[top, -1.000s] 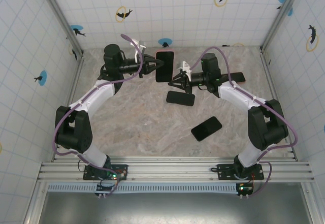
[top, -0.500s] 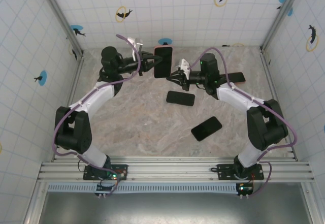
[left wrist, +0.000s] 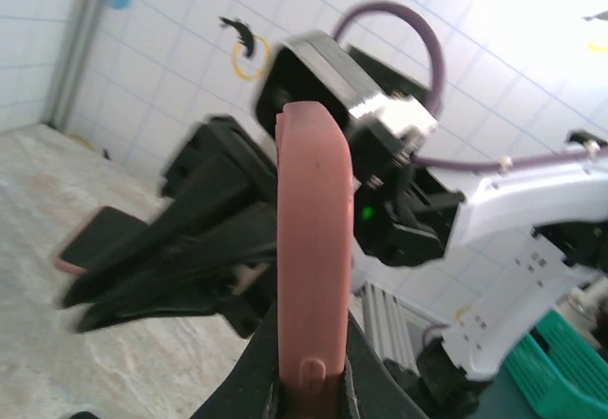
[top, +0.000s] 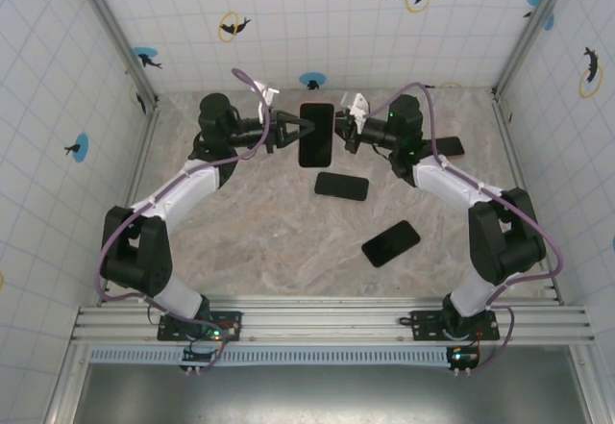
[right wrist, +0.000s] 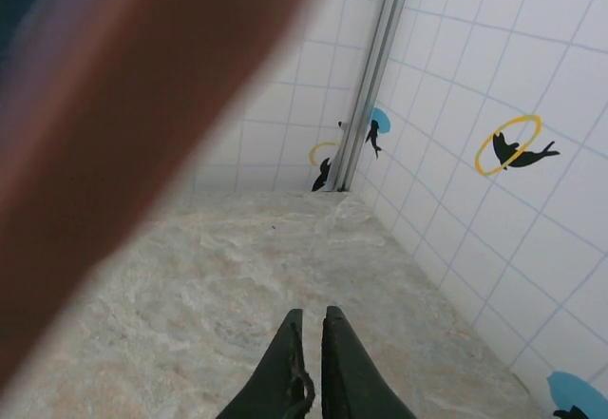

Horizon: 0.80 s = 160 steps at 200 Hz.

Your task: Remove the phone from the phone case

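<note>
The phone (top: 316,137) shows its black screen upward and hangs above the back of the table. It sits in a pink phone case (left wrist: 312,248), which I see edge-on in the left wrist view. My left gripper (top: 304,128) is shut on the case's left side, its fingers (left wrist: 262,367) pinching the pink edge. My right gripper (top: 338,132) hovers just beyond the phone's right edge, apart from it. Its jaws (right wrist: 310,322) are shut with nothing between them. The case is a blurred reddish mass (right wrist: 123,124) at the upper left of the right wrist view.
Two bare black phones lie on the marble table, one in the middle (top: 341,186) and one nearer the front (top: 390,242). Another pink-cased phone (top: 450,145) lies at the back right behind my right arm. Tiled walls close in the back and sides.
My right gripper has moved up from near the case's lower right corner and come up beside the held phone. My left gripper has shifted the cased phone slightly right.
</note>
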Tool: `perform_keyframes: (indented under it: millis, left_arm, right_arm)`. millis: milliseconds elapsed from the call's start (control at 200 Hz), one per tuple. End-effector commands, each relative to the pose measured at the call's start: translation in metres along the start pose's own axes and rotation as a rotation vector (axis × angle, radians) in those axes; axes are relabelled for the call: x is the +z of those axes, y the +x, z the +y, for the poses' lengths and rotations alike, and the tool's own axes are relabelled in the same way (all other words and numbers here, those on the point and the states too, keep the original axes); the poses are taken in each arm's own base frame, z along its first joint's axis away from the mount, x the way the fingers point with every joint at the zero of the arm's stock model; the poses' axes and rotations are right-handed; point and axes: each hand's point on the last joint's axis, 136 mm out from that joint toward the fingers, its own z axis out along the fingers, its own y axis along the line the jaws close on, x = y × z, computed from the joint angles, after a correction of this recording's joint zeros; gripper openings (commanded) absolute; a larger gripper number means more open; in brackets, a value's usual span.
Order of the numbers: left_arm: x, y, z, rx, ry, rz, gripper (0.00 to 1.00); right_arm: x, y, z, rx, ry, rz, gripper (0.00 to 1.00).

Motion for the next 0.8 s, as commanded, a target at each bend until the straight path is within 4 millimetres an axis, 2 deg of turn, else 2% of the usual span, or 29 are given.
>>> perform_keyframes:
  millis: [0, 155, 245, 320, 465, 646, 796]
  left_arm:
    - [-0.009, -0.028, 0.018, -0.023, -0.105, -0.111, 0.00]
    - [-0.013, -0.045, 0.034, -0.177, -0.169, -0.204, 0.00]
    - [-0.015, -0.051, 0.047, -0.297, -0.207, -0.250, 0.00]
    - [-0.017, -0.052, 0.058, -0.394, -0.234, -0.290, 0.00]
    - [-0.020, -0.059, 0.061, -0.477, -0.232, -0.366, 0.00]
    - [-0.019, -0.060, 0.065, -0.542, -0.219, -0.406, 0.00]
    - [-0.018, -0.062, 0.065, -0.565, -0.181, -0.427, 0.00]
  right_arm:
    - [-0.018, -0.014, -0.006, 0.086, 0.036, -0.051, 0.14]
    - [-0.038, -0.009, -0.020, 0.314, 0.111, -0.094, 0.29]
    - [-0.045, -0.008, -0.023, 0.489, 0.146, -0.143, 0.35]
    - [-0.046, -0.011, -0.020, 0.630, 0.127, -0.211, 0.35]
    - [-0.046, -0.008, -0.019, 0.864, 0.141, -0.295, 0.36]
    - [-0.035, -0.004, -0.007, 0.958, 0.129, -0.290, 0.35]
    - [-0.035, 0.004, -0.006, 1.000, 0.137, -0.291, 0.34]
